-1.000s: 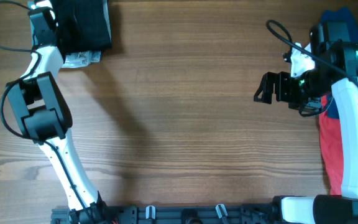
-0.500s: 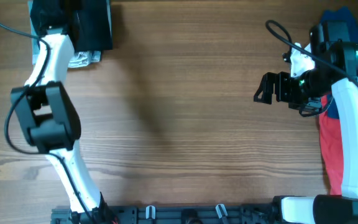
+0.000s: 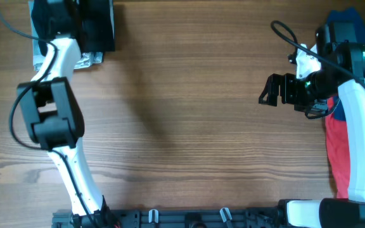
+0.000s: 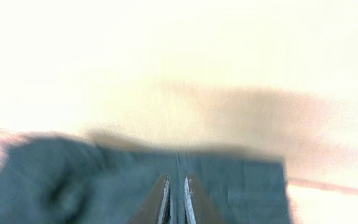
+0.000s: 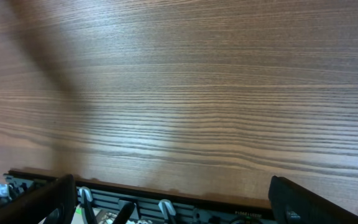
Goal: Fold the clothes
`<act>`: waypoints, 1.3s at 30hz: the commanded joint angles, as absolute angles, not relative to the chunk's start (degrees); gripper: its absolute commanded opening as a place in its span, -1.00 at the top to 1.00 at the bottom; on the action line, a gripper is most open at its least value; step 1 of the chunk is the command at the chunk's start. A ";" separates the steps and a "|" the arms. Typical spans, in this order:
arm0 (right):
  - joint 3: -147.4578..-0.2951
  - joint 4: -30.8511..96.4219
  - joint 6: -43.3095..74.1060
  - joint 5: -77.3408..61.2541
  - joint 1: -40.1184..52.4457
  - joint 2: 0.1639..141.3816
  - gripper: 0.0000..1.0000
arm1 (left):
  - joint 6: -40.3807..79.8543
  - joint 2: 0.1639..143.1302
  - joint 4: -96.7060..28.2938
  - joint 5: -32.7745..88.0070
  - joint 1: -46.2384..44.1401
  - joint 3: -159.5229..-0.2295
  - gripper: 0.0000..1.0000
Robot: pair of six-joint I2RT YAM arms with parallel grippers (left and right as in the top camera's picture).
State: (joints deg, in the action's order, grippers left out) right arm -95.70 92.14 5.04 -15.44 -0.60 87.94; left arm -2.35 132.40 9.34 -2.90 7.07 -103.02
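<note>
The black garment [image 3: 95, 26] lies folded at the table's far left corner. My left gripper [image 3: 61, 14] reaches over its left part at the far edge. In the blurred left wrist view the fingers [image 4: 176, 200] are nearly together with a strip of the dark fabric [image 4: 241, 186] pinched between them. My right gripper [image 3: 268, 89] is open and empty, hovering above bare wood at the right. Its two fingers stand wide apart in the right wrist view [image 5: 179, 205].
A pile of clothes lies at the right edge under the right arm: red fabric [image 3: 338, 149] and dark blue fabric [image 3: 350, 17]. A light patterned cloth [image 3: 86, 60] pokes out beneath the black garment. The rail [image 5: 185, 208] runs along the table's front edge.
My left arm has swung its wrist a little to the right and farther toward the far edge over the black garment. The right arm has not moved.
</note>
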 commanded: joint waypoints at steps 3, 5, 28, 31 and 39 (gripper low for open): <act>-94.74 92.05 4.73 -16.60 -0.71 87.94 -1.00 | -2.79 132.05 9.78 -2.87 14.96 -103.20 0.74; -94.26 92.01 4.71 -16.58 -0.71 87.94 -0.99 | -2.74 134.91 7.38 -2.81 17.89 -103.20 0.71; -94.28 90.65 9.17 -19.38 -0.71 60.23 -1.00 | 11.20 72.49 -51.88 22.68 10.94 -103.20 -0.99; -94.08 92.14 9.15 -19.35 -0.71 45.43 -0.99 | 10.92 63.70 -62.65 25.34 7.44 -103.02 -1.00; -94.06 92.09 15.35 -18.92 -0.73 25.78 -0.99 | 10.76 33.01 -75.07 25.69 6.11 -93.23 -1.00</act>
